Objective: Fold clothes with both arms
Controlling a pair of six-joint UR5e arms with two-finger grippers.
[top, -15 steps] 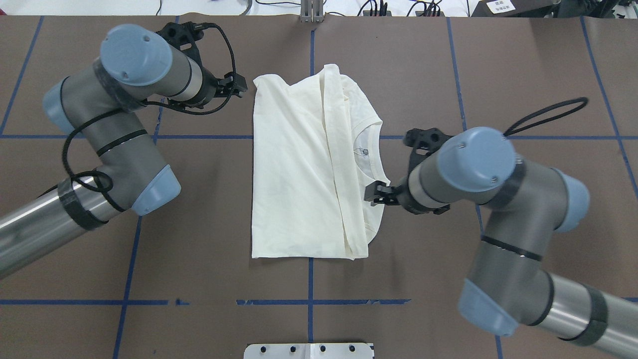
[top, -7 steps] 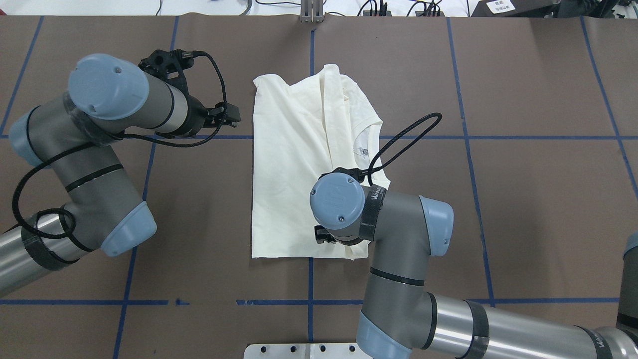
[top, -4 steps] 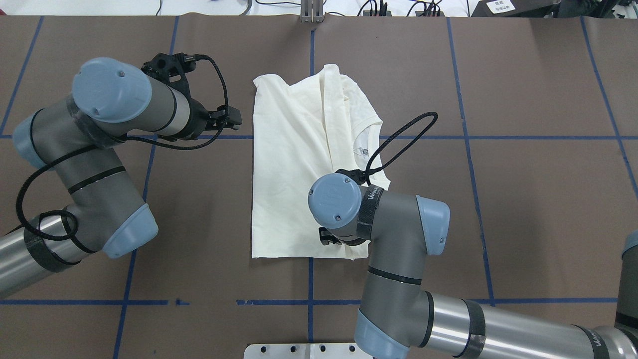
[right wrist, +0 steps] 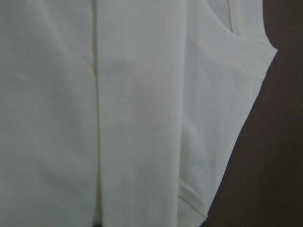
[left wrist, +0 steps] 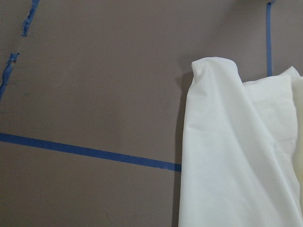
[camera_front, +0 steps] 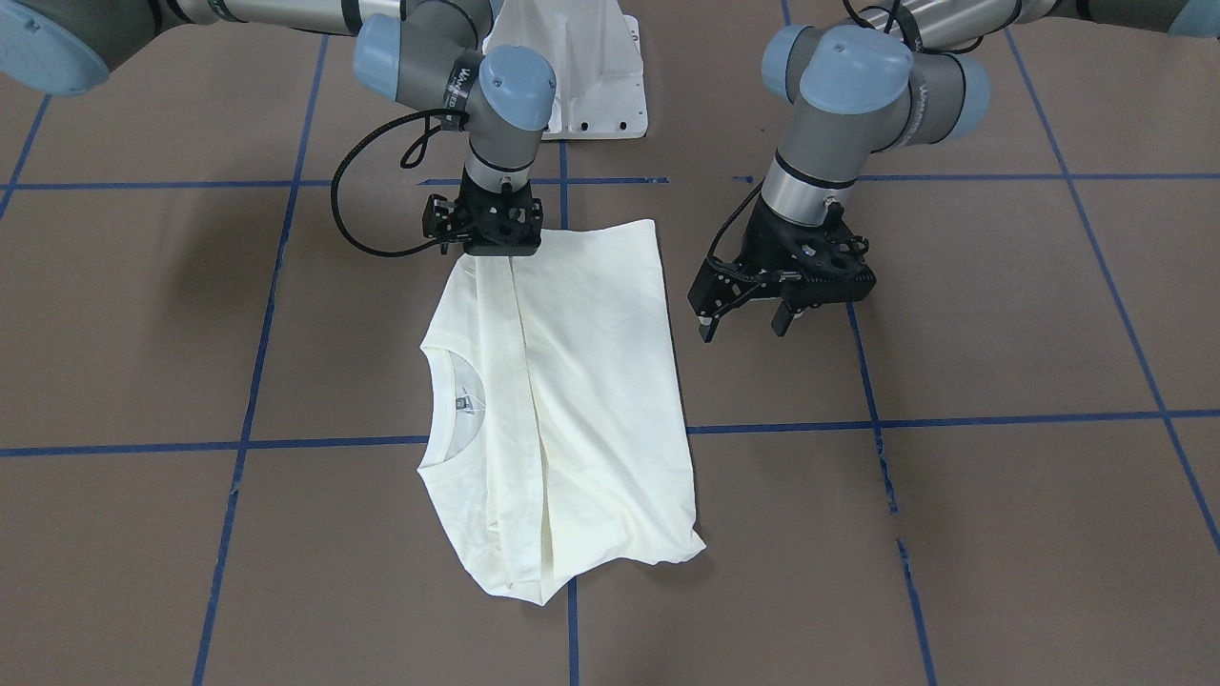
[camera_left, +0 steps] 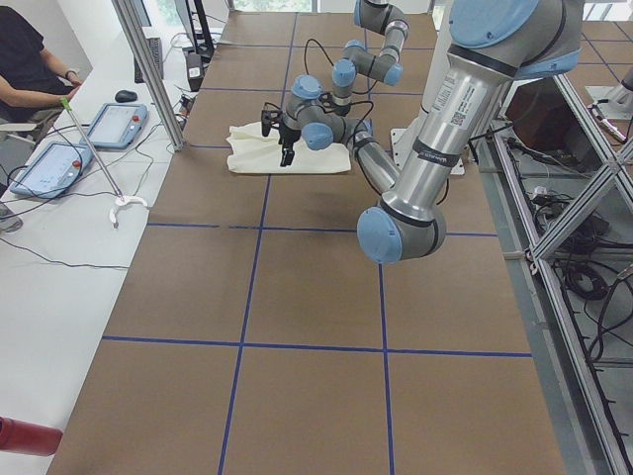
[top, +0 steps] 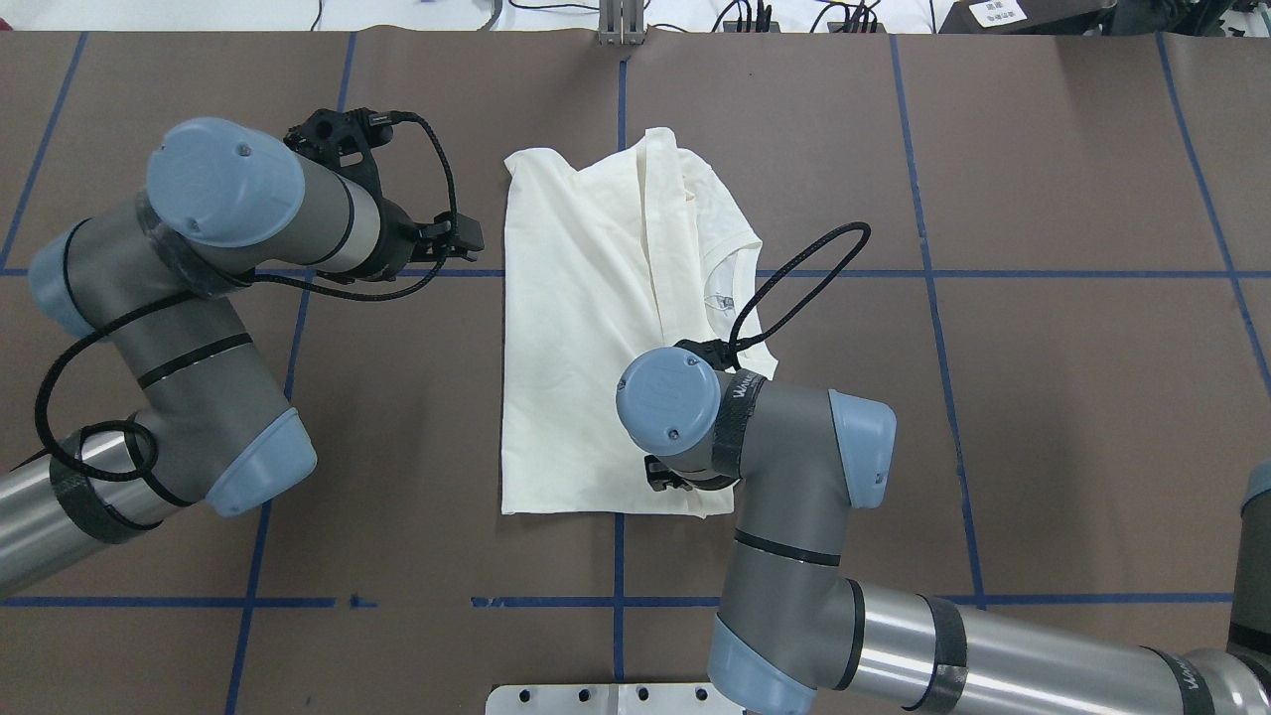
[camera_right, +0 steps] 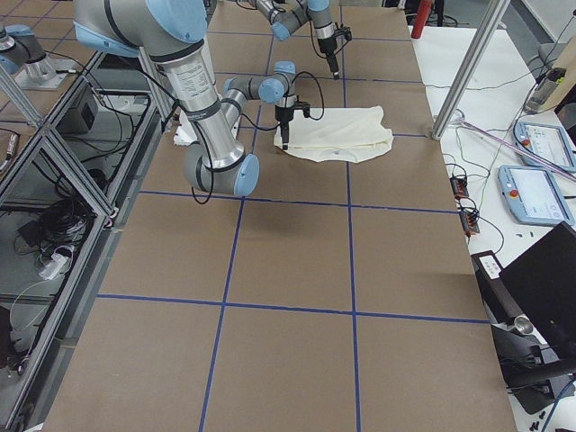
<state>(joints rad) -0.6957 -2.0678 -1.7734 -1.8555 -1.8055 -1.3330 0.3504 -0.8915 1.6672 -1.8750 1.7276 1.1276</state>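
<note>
Brown blue-taped table, apparently white bench alongside.

Left hand hovers spread open; right hand points straight down.

Bright, even room light; fixed views crisp, wrist views soft.
Diffuse overhead light throws faint, blurred shadows on the brown worktop beneath the left arm and right arm and a thin dark rim along the T-shirt; bare metal tubes glint mildly. The right wrist view is hazy, its pale cloth nearly washed out; the left wrist view is slightly soft.
</note>
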